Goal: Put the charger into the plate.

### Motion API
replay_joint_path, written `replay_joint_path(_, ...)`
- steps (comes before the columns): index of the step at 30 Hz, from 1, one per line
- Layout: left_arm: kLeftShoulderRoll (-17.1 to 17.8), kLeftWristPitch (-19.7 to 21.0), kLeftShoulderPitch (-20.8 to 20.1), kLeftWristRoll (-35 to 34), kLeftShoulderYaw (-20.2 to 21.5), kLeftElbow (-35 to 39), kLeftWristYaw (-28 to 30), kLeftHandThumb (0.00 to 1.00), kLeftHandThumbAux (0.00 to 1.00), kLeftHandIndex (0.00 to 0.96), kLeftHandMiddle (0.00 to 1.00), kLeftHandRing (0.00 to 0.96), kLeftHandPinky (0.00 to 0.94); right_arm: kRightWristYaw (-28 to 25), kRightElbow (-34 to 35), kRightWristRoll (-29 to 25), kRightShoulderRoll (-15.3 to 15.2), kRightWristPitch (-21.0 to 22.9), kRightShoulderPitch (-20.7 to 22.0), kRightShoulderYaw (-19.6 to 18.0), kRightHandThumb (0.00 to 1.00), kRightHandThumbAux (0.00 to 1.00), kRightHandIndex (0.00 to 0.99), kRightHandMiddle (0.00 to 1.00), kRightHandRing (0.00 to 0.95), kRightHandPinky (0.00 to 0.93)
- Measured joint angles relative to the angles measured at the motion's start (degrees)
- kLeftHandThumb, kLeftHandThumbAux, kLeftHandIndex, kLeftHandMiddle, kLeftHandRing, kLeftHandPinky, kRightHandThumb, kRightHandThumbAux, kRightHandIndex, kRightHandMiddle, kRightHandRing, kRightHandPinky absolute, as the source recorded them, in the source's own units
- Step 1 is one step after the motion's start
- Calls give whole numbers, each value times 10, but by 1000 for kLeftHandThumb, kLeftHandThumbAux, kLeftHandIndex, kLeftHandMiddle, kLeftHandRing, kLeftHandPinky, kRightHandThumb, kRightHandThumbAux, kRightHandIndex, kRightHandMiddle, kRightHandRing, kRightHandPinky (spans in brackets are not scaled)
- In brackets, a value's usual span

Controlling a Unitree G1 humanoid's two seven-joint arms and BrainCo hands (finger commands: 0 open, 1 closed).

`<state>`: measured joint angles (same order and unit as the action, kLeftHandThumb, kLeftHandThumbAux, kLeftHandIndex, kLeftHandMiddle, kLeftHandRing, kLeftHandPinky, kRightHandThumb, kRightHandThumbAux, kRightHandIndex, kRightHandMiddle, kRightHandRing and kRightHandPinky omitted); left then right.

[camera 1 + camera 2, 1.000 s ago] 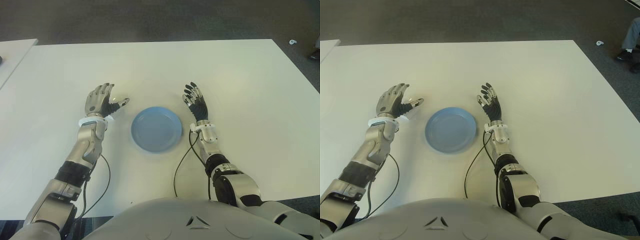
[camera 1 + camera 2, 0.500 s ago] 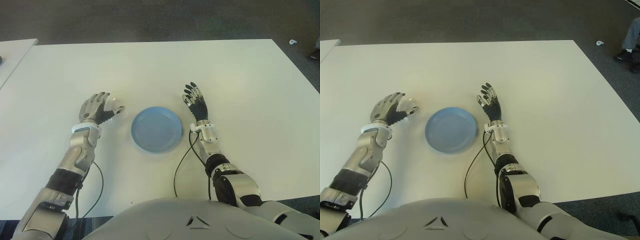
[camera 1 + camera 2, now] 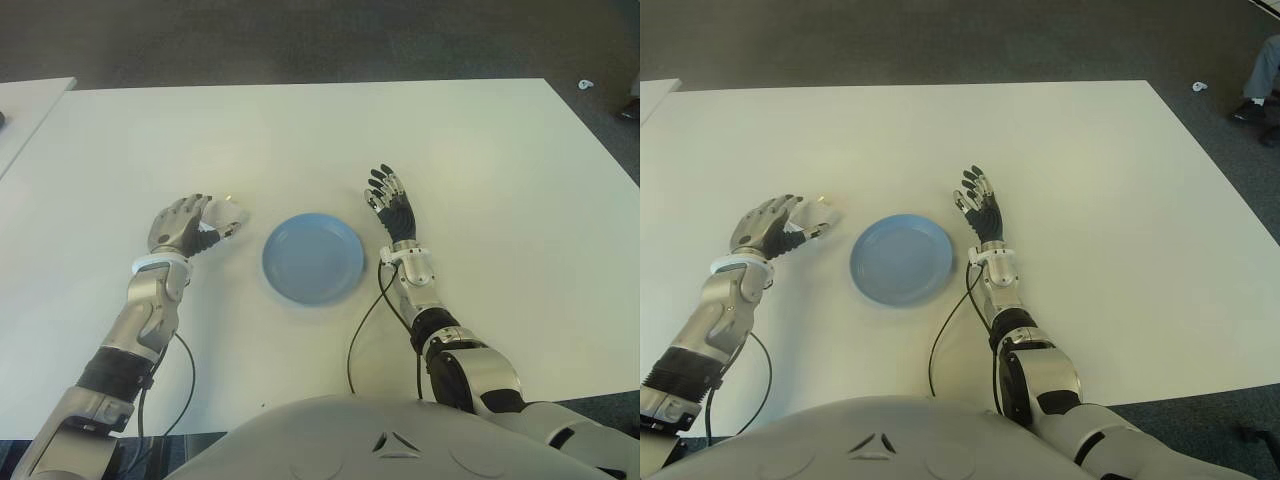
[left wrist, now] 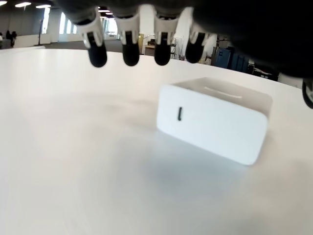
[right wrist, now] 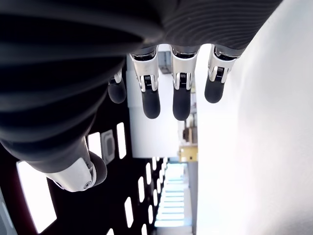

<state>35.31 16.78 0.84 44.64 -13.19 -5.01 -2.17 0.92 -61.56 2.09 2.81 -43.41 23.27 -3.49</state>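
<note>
The charger (image 4: 214,122), left of centre beside the plate (image 3: 313,258), looks small, rigid and smooth-sided, best pinched across its flat faces by the left hand (image 3: 180,224), whose fingers are spread open beside it without gripping.

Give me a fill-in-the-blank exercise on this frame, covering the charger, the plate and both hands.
1. The white charger lies on the ____, not in the plate.
2. The blue plate holds ____.
3. The hand beside the charger, its fingers not closed on it, is the ____ hand.
4. The right hand shows on the plate's ____ side, open and holding nothing.

Missing words: table; nothing; left; right
</note>
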Motion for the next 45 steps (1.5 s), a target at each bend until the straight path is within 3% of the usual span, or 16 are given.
replay_joint_path(27,12,17,2,17,-5,-20,24,174,154,0,0,0,0,8,-1,5,1,-3,0,3,208,660,62,161,144,126)
replay_joint_path(45,12,73,-24,63,-41,-24,70,113,180,0,0,0,0,11,-1,6,3,-5,-1,4,212,655,64,167,149,129)
